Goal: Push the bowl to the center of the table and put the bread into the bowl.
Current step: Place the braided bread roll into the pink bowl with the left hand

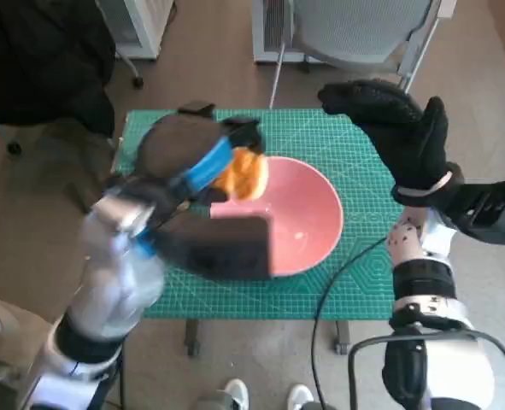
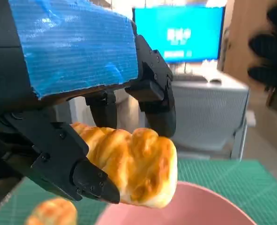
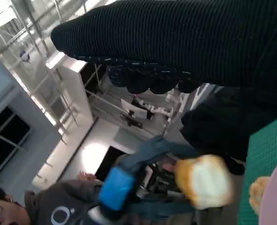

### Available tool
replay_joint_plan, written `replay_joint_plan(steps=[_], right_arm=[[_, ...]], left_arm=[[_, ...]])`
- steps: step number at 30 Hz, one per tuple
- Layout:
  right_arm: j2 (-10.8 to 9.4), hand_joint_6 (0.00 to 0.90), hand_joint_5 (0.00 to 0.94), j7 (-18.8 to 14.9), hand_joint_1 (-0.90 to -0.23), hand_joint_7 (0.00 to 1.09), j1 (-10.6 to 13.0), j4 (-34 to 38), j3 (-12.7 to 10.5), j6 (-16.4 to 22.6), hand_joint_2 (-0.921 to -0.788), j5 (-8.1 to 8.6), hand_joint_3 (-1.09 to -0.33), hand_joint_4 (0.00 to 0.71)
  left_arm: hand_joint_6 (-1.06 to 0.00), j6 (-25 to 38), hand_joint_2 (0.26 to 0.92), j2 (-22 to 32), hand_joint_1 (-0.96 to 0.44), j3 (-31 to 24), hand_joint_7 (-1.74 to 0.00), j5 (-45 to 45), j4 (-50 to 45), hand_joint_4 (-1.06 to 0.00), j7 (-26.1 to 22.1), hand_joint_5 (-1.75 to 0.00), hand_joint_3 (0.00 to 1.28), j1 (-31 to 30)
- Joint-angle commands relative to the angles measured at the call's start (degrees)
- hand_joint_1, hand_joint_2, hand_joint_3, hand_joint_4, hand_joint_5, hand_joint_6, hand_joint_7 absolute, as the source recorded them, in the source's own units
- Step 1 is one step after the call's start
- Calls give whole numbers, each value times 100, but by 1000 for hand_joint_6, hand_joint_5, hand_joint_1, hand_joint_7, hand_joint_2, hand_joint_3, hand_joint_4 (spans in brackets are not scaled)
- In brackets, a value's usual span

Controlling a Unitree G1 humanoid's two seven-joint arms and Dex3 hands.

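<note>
The bread [image 2: 138, 166], golden, ridged and glossy, is hanging pinched in the left hand [image 1: 202, 162] over the pink bowl's [image 1: 312, 226] rim; the bowl is sitting near the middle of the green-matted counter [image 1: 355, 290]; only the wrist views are showing a second bread piece [image 2: 51, 213] lying beside the bowl; the right hand [image 1: 402, 128] is hovering spread and empty above the counter's far right corner.

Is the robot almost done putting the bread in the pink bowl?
Nearly. The pink bowl already sits around the middle of the green mat, so the pushing looks done. Right now the left hand holds a piece of bread in the air over the bowl's rim. It is not inside yet. The right hand is lifted, holding nothing. Another piece of bread lies on the mat beside the bowl.
</note>
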State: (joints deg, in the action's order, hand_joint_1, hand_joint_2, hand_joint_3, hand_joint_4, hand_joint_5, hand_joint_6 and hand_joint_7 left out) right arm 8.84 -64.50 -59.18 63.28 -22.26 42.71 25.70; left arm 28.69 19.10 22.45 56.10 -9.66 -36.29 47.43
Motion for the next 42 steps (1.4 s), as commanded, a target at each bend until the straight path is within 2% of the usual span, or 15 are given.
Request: replay_joint_plan(steps=[1, 5, 7, 8, 12, 15, 26, 28, 30, 31, 34, 35, 37, 40, 42], right_arm=[[69, 263, 0, -40, -706, 2, 167, -64, 19, -16, -921, 14, -792, 193], [94, 262, 0, -21, -710, 1, 192, -89, 24, -21, -921, 10, -794, 191], [103, 260, 0, -3, -711, 1, 205, -94, 23, -27, -921, 7, -795, 190], [105, 259, 1, 2, -712, 1, 211, -97, 24, -29, -921, 6, -796, 189], [100, 260, 1, 28, -714, 2, 251, -145, 34, -15, -921, 1, -796, 189], [93, 260, 2, 58, -715, 2, 284, -212, 50, -19, -921, -2, -798, 189], [101, 257, 1, 198, -714, 1, 362, -344, 114, -18, -921, -33, -803, 190], [102, 257, 1, 213, -714, 0, 370, -355, 126, -21, -921, -30, -803, 190], [103, 257, 1, 228, -714, 0, 367, -346, 133, -42, -921, -25, -803, 190], [104, 257, 1, 233, -714, 1, 366, -341, 136, -50, -921, -23, -803, 190], [99, 259, 1, 239, -716, 1, 371, -334, 145, -55, -921, -14, -803, 190], [97, 259, 1, 240, -716, 2, 372, -328, 146, -55, -921, -12, -803, 190], [92, 260, 1, 245, -718, 2, 373, -320, 151, -58, -921, -11, -801, 191], [78, 261, 1, 250, -722, 2, 377, -331, 160, -73, -921, -6, -800, 191], [70, 261, 1, 253, -724, 3, 376, -332, 165, -84, -921, -3, -800, 191]], left_arm=[[-408, -88, 778, -229, 139, 257, -1009, 69, 615, -380, -73, -1583, 589, 562], [-278, -93, 878, -388, 31, 421, -1472, 37, 1101, -271, -203, -1621, 491, 891], [-298, -40, 811, -462, 154, 488, -1175, 40, 1284, -294, -311, -1666, 609, 1035], [-388, -15, 742, -488, 262, 510, -785, 43, 1340, -321, -354, -1705, 727, 1083], [-418, -159, 695, -517, 345, 509, -444, -89, 1396, -337, -266, -1735, 810, 1032], [-446, -255, 683, -530, 365, 519, -373, -124, 1549, -342, -167, -1742, 830, 1017], [-492, -452, 686, -618, 374, 578, -673, -213, 2356, -380, 22, -1692, 789, 1154], [-412, -499, 787, -643, 155, 611, -1159, -229, 2590, -364, 35, -1597, 590, 1242], [-400, -465, 821, -708, 100, 497, -1269, -508, 2862, -368, -162, -1560, 516, 1335], [-356, -434, 834, -735, 136, 457, -1203, -624, 2967, -398, -254, -1528, 467, 1375], [-225, -353, 773, -690, 307, 472, -756, -792, 2988, -481, -522, -1497, 516, 1395], [-182, -343, 743, -642, 234, 500, -700, -815, 2916, -385, -617, -1291, 508, 1370], [-76, -346, 733, -549, 56, 555, -549, -830, 2749, -182, -744, -580, 388, 1302], [-28, -404, 784, -480, -17, 601, -440, -834, 2673, -59, -783, -189, 288, 1258], [-15, -407, 769, -456, -146, 610, -412, -836, 2659, -30, -787, -97, 215, 1244]])
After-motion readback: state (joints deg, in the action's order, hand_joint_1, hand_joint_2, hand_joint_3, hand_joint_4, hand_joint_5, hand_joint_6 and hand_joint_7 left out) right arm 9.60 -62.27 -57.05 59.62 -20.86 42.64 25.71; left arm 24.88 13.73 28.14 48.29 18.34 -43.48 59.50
